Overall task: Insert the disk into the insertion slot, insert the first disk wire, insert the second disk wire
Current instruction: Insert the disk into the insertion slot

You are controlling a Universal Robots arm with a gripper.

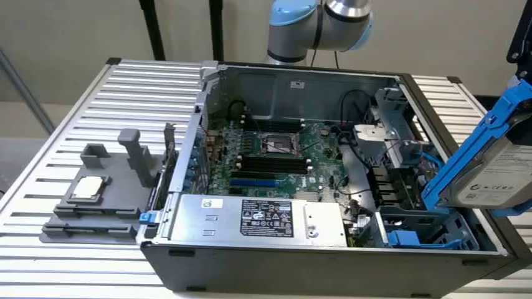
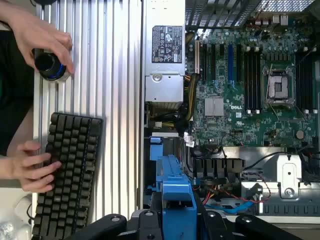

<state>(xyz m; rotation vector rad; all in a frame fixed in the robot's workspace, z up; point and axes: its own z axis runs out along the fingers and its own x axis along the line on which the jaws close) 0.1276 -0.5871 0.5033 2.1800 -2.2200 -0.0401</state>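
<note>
The disk (image 1: 497, 175), a grey drive with a white label in a bright blue carrier frame, hangs tilted above the case's right wall on the exterior view's right. In the wrist view my gripper (image 2: 175, 216) is shut on the blue carrier (image 2: 174, 187), with a black finger (image 2: 150, 220) on either side of it. The insertion slot (image 1: 425, 229), a dark-grey bay with blue fittings, sits in the case's near right corner, below the disk and apart from it. Red and blue wires (image 2: 235, 200) lie beside the bay.
A silver labelled power-supply box (image 1: 258, 218) fills the case's front. The green motherboard with its CPU socket (image 1: 278, 144) lies behind it. A grey fixture holding a chip (image 1: 90, 190) stands on the slatted table. A person's hands rest on a keyboard (image 2: 65, 170) and a knob (image 2: 50, 65).
</note>
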